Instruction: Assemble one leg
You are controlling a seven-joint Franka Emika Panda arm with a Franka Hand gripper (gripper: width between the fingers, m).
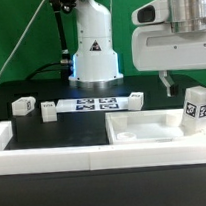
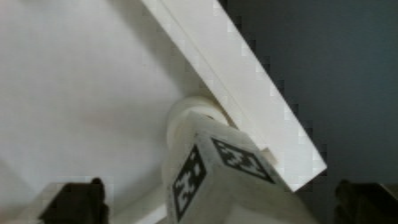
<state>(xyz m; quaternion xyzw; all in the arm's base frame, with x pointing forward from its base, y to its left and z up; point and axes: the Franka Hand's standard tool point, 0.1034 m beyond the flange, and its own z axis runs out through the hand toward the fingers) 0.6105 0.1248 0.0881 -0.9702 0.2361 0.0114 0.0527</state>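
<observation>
Hovering over the leg (image 1: 197, 109), fingers (image 2: 75, 203) spread wide

The leg stands on the white panel (image 1: 143, 131) just beside its raised edge, at the exterior view's right. The fingers hang above it, wide apart and empty. The marker board (image 1: 94, 104) lies farther back on the black desk (image 1: 53, 130).

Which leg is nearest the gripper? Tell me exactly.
The leg standing at the white panel on the exterior view's right, just beside the open gripper. The other three legs sit farther off beside the marker board.
</observation>
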